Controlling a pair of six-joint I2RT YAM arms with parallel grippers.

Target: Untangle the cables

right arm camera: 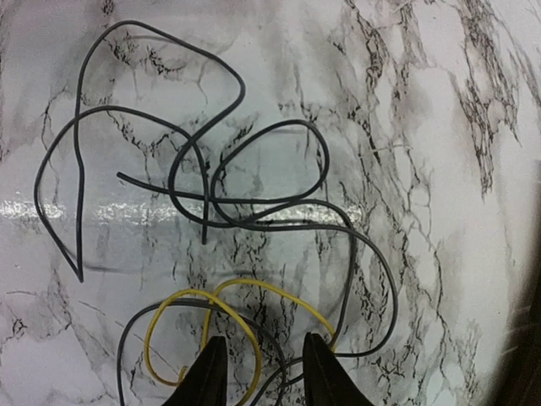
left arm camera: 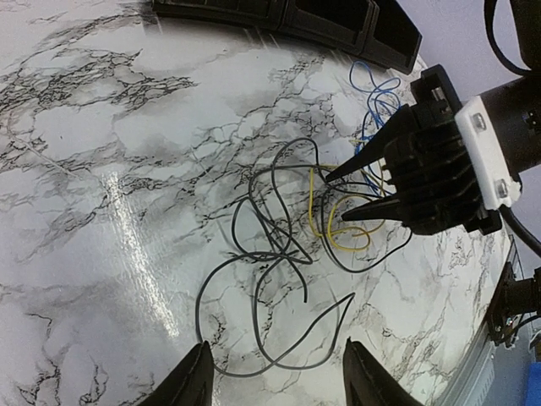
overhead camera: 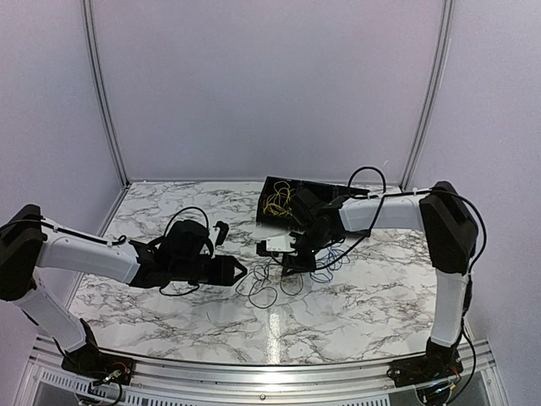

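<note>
A black cable (overhead camera: 269,286) lies in loose loops on the marble table between my two grippers. In the left wrist view the black cable (left arm camera: 270,257) crosses a yellow cable (left arm camera: 312,207), with a blue cable (left arm camera: 373,100) beyond. My right gripper (overhead camera: 296,259) is open, low over the tangle. Its fingers (right arm camera: 207,372) straddle the yellow cable (right arm camera: 262,285), with black cable (right arm camera: 259,201) loops ahead. It also shows in the left wrist view (left arm camera: 336,198). My left gripper (overhead camera: 234,271) is open and empty, left of the loops, fingertips (left arm camera: 199,381) raised above the table.
A black tray (overhead camera: 317,188) stands at the back centre with a bundle of yellow wires (overhead camera: 275,203) in it; its edge shows in the left wrist view (left arm camera: 287,17). The blue cable (overhead camera: 331,258) lies right of the right gripper. Grey walls enclose the table.
</note>
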